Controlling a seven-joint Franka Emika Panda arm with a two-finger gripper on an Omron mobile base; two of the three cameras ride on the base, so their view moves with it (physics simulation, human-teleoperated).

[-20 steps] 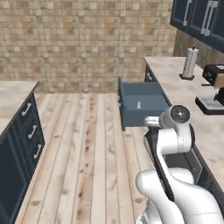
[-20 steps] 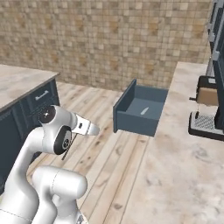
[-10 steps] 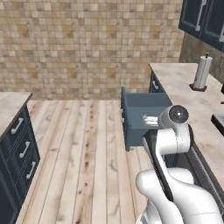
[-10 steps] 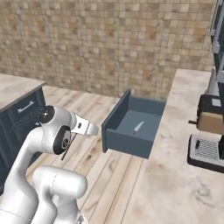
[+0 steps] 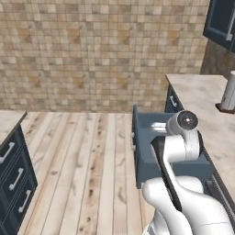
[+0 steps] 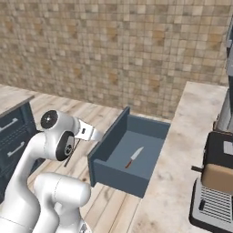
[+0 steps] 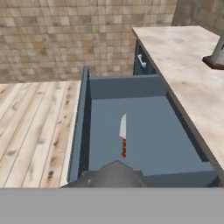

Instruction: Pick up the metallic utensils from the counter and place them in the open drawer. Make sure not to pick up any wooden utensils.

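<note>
The gripper (image 6: pixel 98 134) is staying closed on nothing, held just short of the open drawer (image 6: pixel 105 150). The knife (image 7: pixel 123 135) is lying flat on the drawer floor, blade toward the back. The whole view has drawn closer as the base drove, but the metal utensil is not yet picked up.
</note>
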